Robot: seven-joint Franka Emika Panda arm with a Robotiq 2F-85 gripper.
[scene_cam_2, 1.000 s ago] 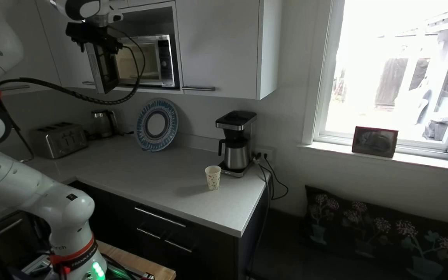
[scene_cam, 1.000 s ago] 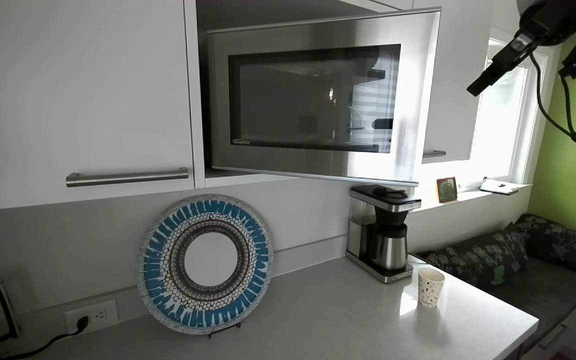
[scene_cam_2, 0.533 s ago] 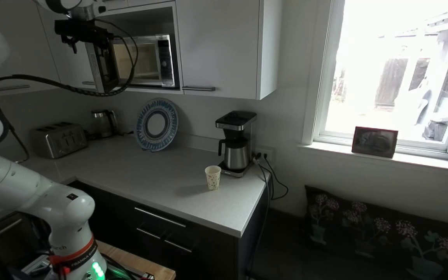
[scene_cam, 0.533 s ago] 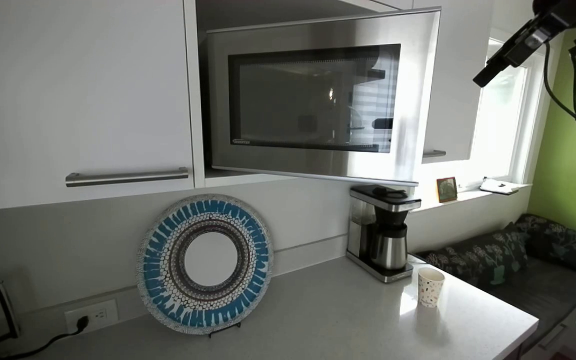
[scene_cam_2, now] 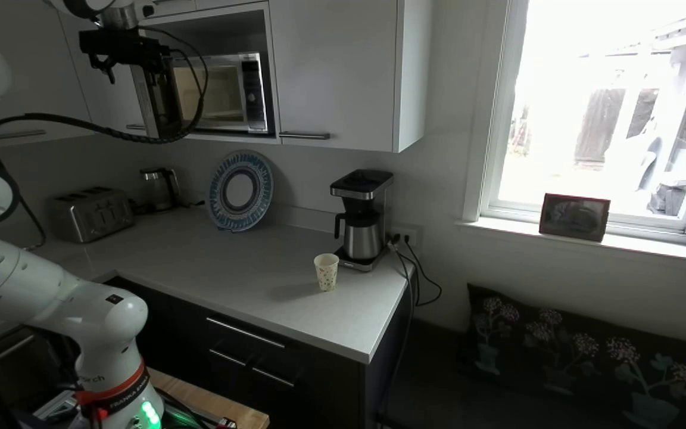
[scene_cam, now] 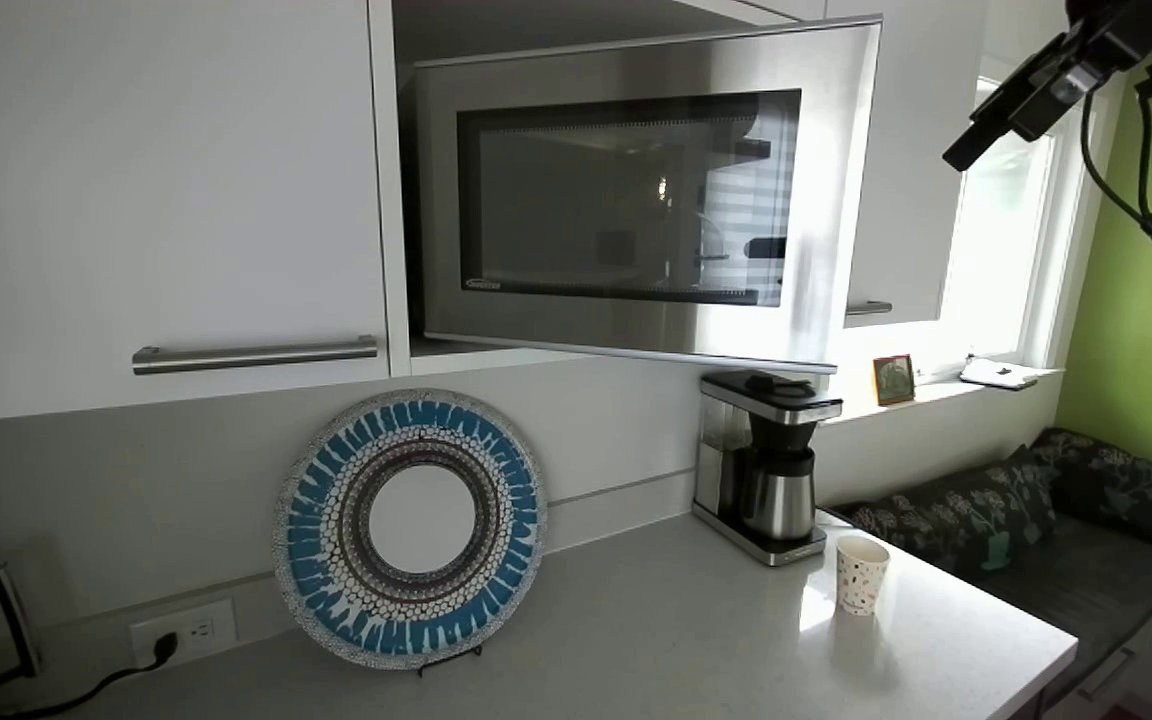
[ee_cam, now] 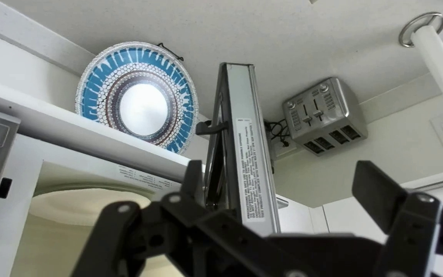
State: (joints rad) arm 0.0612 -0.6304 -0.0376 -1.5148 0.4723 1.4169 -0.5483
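Close to the microwave (scene_cam_2: 253,92), the gripper (ee_cam: 279,173) stands with its fingers (ee_cam: 379,194) wide apart and apparently nothing held. The microwave's door (ee_cam: 240,92) is swung out, and its edge appears between the fingers in the wrist view. To work well, I judge, one should meet this edge slowly, so the door does not swing hard. Whether fingers and door touch, I cannot tell. In an exterior view the door (scene_cam: 626,200) hides the microwave's body; the gripper is partly cut off.
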